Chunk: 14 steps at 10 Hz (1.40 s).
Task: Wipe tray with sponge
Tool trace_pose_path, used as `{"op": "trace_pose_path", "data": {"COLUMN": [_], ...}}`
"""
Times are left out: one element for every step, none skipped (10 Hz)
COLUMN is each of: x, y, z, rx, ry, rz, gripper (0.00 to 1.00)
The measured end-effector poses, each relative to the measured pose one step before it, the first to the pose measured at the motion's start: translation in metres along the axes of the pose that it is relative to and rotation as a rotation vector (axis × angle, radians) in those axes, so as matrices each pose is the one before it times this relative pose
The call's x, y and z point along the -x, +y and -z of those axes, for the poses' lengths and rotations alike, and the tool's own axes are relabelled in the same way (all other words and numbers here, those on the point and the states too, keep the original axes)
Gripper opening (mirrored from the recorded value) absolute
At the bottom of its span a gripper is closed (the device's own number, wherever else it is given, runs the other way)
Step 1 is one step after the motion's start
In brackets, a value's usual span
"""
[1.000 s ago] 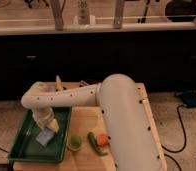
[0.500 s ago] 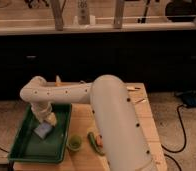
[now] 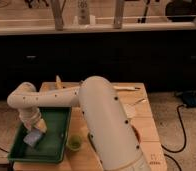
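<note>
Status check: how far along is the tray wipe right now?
Done: the sponge lies inside the tray, on its floor near the left wall. In hand: the gripper is down in the tray at the sponge's far edge, apparently in contact with it. Left: the floor's right half, toward the green cup, shows no sign of wiping either way, so most passes likely remain.

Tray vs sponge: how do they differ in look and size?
Colour: the tray is dark green, the sponge is pale blue-grey.
Size: the tray is far bigger. The sponge lies inside it, towards its left side.
Form: the tray has a raised rim, the sponge is a flat pad.
Both are rectangular.
The claw is gripping the sponge, over the tray.
</note>
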Motion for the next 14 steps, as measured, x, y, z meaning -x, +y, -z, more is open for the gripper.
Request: {"op": "trace_pose_path", "data": {"x": [0.00682,0.00908,0.00401,0.00076,-0.00021,0.00117,-0.00156,-0.00668,-0.00861,-0.01805,-0.01712,-0.01986,-0.00894,-0.00703], "y": [0.00733,0.01643,0.01662,0.01267,0.01587,0.0069,0.00387,0.0005,-0.00178,-0.00246,-0.00266,-0.00929,-0.00658,-0.01017], "z": [-0.00115,-0.00073,0.00194,0.00293,0.0049,0.00365,0.00161,0.0036,0.00259,0.00487,0.00316,0.00253,0.00055,-0.00033], "rx": [-0.00307,-0.0033,-0.00603,-0.0058,-0.00784,-0.00638,-0.001,-0.00397,-0.00424,0.00122,0.00458,0.00289,0.00248,0.00942], "ry": [-0.00919,-0.00962,-0.00351,-0.0003,0.00127,0.00214,0.00767,0.01183,0.00883,0.01356,0.00989,0.00931,0.00349,0.0023], "rz": [0.01107,0.011,-0.00229,-0.00747,-0.01515,-0.01197,-0.0164,-0.01789,-0.01303,-0.01705,-0.01258,-0.01177,-0.00343,0.00291], "gripper": [0.02,0.02,0.02,0.02,0.02,0.02,0.02,0.02,0.02,0.02,0.02,0.02,0.02,0.02]}}
